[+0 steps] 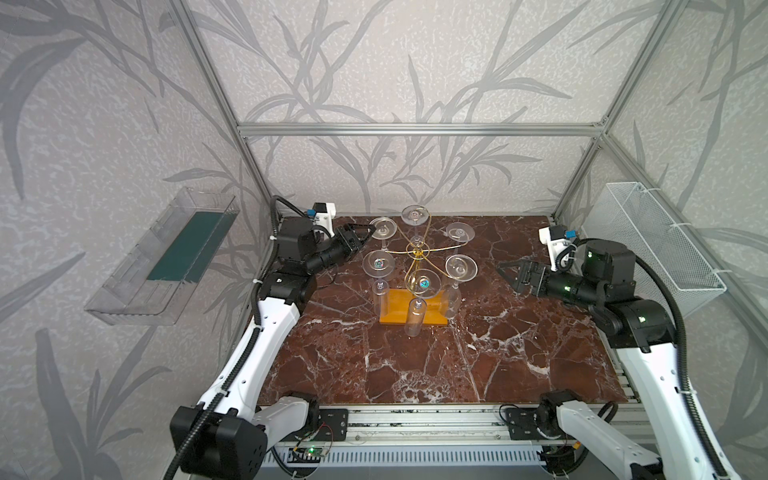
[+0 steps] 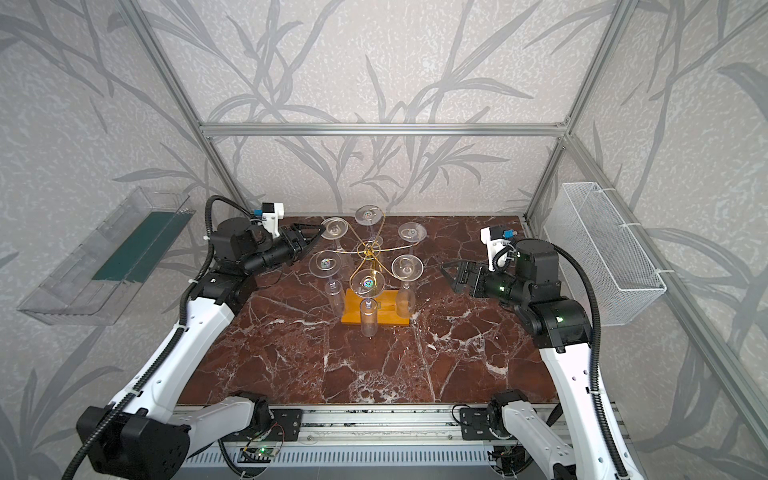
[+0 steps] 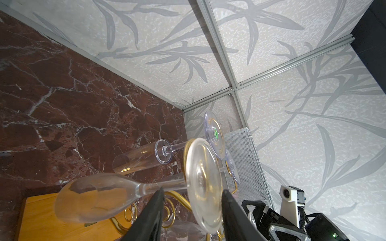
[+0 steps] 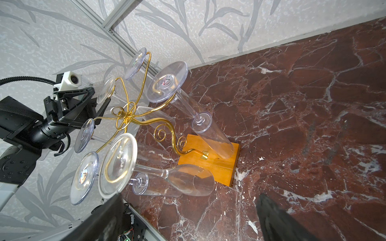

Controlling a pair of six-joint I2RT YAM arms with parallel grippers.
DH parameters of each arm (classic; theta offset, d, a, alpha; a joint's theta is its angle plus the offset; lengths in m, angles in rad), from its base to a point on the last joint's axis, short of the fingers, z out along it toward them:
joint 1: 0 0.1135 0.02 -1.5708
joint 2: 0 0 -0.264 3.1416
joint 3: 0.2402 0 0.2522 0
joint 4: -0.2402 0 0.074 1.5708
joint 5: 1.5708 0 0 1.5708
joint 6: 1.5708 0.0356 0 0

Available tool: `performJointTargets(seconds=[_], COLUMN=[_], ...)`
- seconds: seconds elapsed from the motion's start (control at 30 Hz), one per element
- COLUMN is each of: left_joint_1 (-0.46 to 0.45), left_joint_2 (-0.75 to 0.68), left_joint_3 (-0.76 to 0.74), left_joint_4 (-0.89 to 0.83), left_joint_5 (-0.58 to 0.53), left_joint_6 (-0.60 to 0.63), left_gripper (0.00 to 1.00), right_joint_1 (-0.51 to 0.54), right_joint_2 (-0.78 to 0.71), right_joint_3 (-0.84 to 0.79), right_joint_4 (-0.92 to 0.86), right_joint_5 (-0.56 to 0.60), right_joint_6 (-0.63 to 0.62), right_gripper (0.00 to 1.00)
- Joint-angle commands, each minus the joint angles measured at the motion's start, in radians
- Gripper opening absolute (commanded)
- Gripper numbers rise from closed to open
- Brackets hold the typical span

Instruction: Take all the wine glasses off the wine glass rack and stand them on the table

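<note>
The wine glass rack is gold wire on an orange wooden base, mid-table in both top views. Several clear glasses hang upside down from its arms. My left gripper reaches the far-left wine glass. In the left wrist view its jaws stand part open on either side of that glass's foot; one finger is beside the rim, the other lies by the stem, with a gap. My right gripper hangs wide open and holds nothing, right of the rack.
A clear plastic bin hangs on the left wall and a white wire basket on the right wall. Other hanging glasses crowd close round the one my left gripper reaches. Aluminium frame posts stand at the back corners.
</note>
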Motion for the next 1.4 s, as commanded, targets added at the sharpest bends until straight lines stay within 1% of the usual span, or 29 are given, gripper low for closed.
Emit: performJointTargets(seconds=[0.0, 0.03, 0.17, 0.3, 0.53, 0.8, 1.07, 1.37], left_joint_1=[-0.005, -0.006, -0.009, -0.012, -0.025, -0.035, -0.038, -0.04], left_joint_2=[0.006, 0.007, 0.011, 0.017, 0.02, 0.009, -0.001, -0.038], left_joint_3=[0.034, 0.036, 0.04, 0.053, 0.054, 0.054, 0.054, 0.065], left_joint_4=[-0.001, -0.001, 0.009, -0.016, 0.004, -0.004, -0.017, -0.015], left_joint_5=[-0.021, -0.025, -0.037, -0.054, -0.058, -0.072, -0.081, -0.107], left_joint_6=[0.0, 0.001, 0.0, 0.013, 0.001, 0.004, 0.002, -0.032], left_gripper=[0.41, 0.39, 0.37, 0.31, 0.2, 0.15, 0.01, 0.0], right_joint_1=[0.006, 0.006, 0.006, 0.006, 0.006, 0.006, 0.006, 0.006], right_joint_2=[-0.005, -0.006, -0.01, -0.014, -0.02, -0.05, -0.071, -0.074], right_joint_3=[0.009, 0.008, 0.002, -0.002, 0.004, -0.016, -0.02, -0.012], right_joint_4=[-0.029, -0.032, -0.033, -0.033, -0.055, -0.054, -0.059, -0.057], right_joint_5=[-0.012, -0.012, -0.009, -0.009, -0.006, 0.016, 0.023, 0.019], right_joint_6=[-0.012, -0.013, -0.011, -0.005, -0.006, 0.012, 0.018, 0.025], right_gripper=[0.97, 0.97, 0.97, 0.96, 0.95, 0.94, 0.94, 0.94])
